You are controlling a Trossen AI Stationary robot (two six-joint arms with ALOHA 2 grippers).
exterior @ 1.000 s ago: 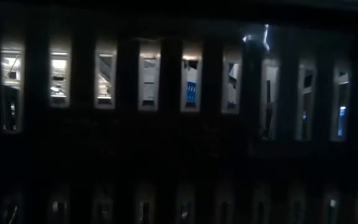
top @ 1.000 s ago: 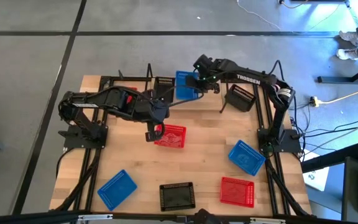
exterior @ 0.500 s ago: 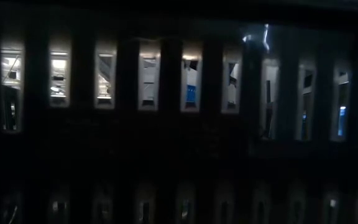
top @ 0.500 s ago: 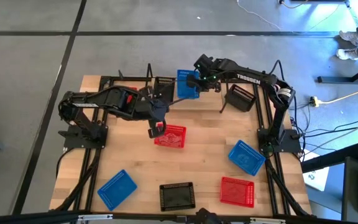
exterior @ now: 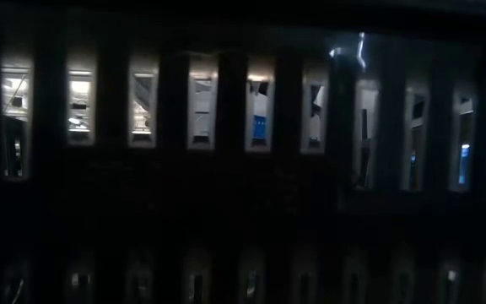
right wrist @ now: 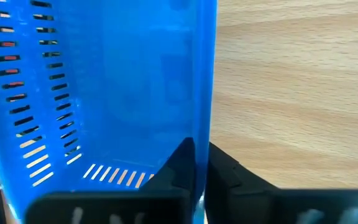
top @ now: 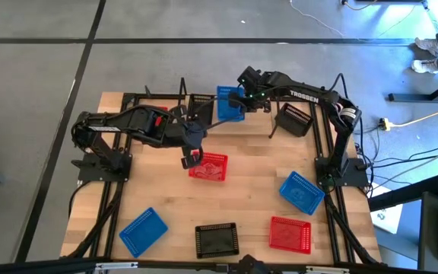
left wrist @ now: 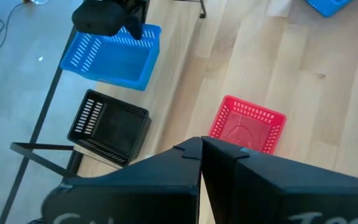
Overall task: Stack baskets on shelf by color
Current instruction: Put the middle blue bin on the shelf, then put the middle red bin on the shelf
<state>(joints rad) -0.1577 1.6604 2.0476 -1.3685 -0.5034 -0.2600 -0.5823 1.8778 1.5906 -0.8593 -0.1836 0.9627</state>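
Observation:
My right gripper (top: 243, 97) is shut on a blue basket (top: 230, 103) at the shelf (top: 175, 100) by the table's far edge. The left wrist view shows this basket (left wrist: 114, 53) beside a black basket (left wrist: 107, 127). Another red basket (top: 156, 116) sits at the shelf's left end. My left gripper (top: 191, 158) hovers shut and empty just left of a red basket (top: 210, 167) that rests flat on the table, open side up. In the left wrist view that red basket (left wrist: 247, 124) lies ahead of the shut fingers (left wrist: 201, 146). My right gripper pinches the blue basket's side wall (right wrist: 202, 134) at its rim, one finger inside the basket and one outside. It comes from the table's right side, slanting down. The basket stays open side up; whether its base rests on the shelf, I cannot tell.
Loose baskets lie on the table: black (top: 295, 118) far right, blue (top: 302, 192) right, red (top: 290, 234), black (top: 217, 239) and blue (top: 143, 230) along the near edge. Bare wood lies in the middle. The low view (exterior: 258, 127) is blocked by a dark slotted wall.
My left gripper has moved a little toward the table's right and far edge, beside the red basket's left end, then held still. The right gripper has stayed nearly in place, but the blue basket has shifted and turned slightly.

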